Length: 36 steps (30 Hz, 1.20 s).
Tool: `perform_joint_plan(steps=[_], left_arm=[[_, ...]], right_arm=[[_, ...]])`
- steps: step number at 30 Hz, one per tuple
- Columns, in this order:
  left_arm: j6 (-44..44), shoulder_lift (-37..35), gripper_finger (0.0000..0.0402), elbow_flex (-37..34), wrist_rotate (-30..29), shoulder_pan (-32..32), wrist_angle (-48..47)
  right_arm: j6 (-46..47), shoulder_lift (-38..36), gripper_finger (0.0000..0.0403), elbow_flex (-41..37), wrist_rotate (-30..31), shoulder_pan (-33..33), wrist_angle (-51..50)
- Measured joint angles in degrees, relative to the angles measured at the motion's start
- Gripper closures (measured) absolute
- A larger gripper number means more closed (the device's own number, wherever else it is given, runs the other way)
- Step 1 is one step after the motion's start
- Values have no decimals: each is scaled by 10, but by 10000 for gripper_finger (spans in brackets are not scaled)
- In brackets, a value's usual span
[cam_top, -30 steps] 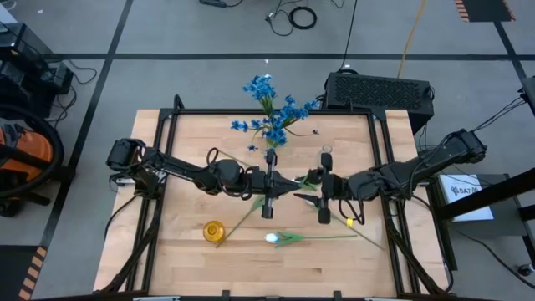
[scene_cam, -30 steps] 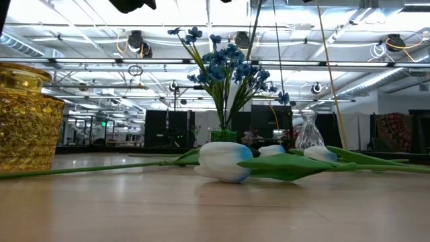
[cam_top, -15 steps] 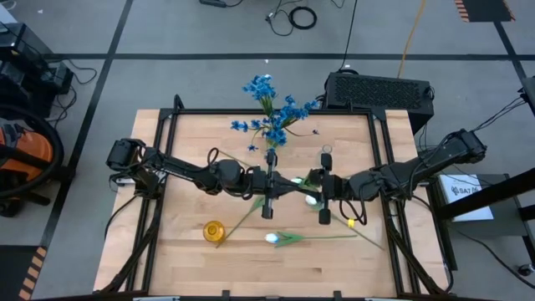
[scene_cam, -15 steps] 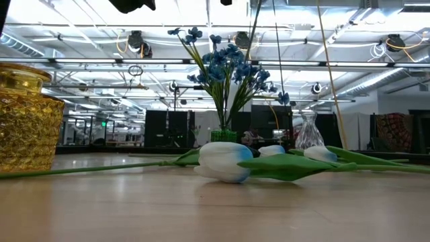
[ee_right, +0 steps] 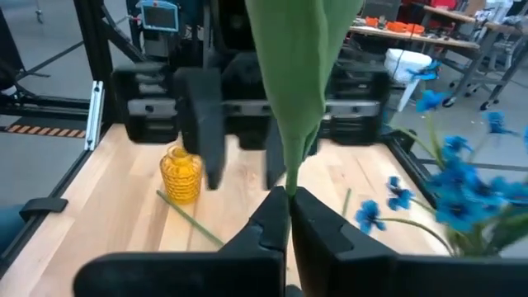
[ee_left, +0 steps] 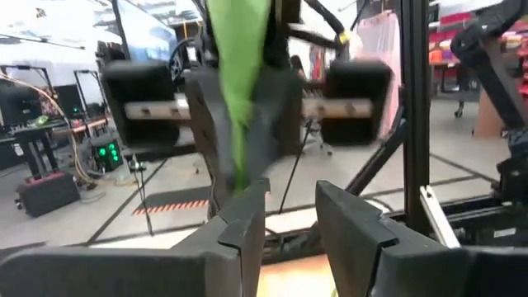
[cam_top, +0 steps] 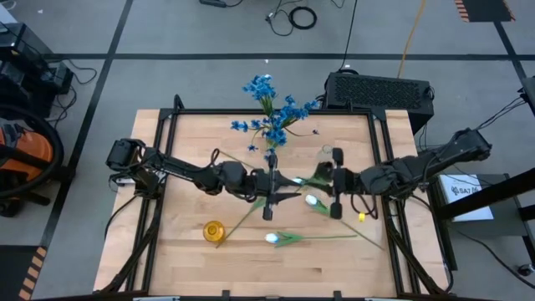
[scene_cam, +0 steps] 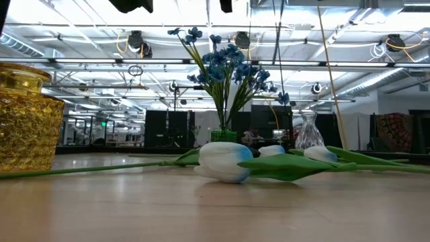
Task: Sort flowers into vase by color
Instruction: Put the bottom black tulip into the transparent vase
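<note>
Above the table's middle my right gripper (cam_top: pixel 322 188) is shut on a flower (cam_top: pixel 311 201) that has green leaves. My left gripper (cam_top: pixel 282 186) faces it from the left, open, with the flower's leaf (ee_left: pixel 239 91) just ahead of its fingers. A white tulip (cam_top: pixel 272 239) lies on its side on the table near the front. Blue flowers (cam_top: pixel 272 117) stand in a green vase at the far edge. A yellow vase (cam_top: pixel 214 230) and a clear glass vase (cam_top: pixel 324 153) stand upright on the table. My right gripper pinches the flower's green stalk where the leaf narrows (ee_right: pixel 290 177), between its two fingers. The fingers come about level from the table's right. The flower is lifted clear, its leaf rising above the fingers. My left gripper: I cannot tell whether a finger (ee_left: pixel 247 219) touches the leaf's end.
Loose green stems lie on the table beside the yellow vase (scene_cam: pixel 27 121) and near the right front (cam_top: pixel 368 238). A black frame (cam_top: pixel 380 167) borders the table. The lying white tulip (scene_cam: pixel 225 161) fills the middle of the low view.
My right gripper has drawn back toward the table's right edge with the flower, so a gap now shows between the two grippers. A lying tulip's white bloom has come into view between them. My left arm has kept its place.
</note>
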Motion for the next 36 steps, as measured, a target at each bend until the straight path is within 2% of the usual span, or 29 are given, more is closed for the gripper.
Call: perform_joint_plan(steps=[5, 9, 15, 19, 27, 36], left_arm=[[-1, -1, 283, 0, -29, 0, -9], [-1, -17, 283, 0, -96, 0, -36], [-3, -66, 283, 0, -159, -12, -165], [-24, -106, 283, 0, -191, -26, -258], [-32, -153, 283, 0, -194, -46, -404], [-33, -159, 283, 0, -194, -52, -518]], right_arm=[[18, -40, 401, 0, 1, 6, -57], [30, -59, 402, 0, 0, 14, -96], [30, -77, 402, 0, 3, 24, -102], [30, -82, 403, 0, 42, 23, -121], [36, -88, 403, -17, 142, 7, -123], [61, -155, 403, -74, 148, -109, -132]])
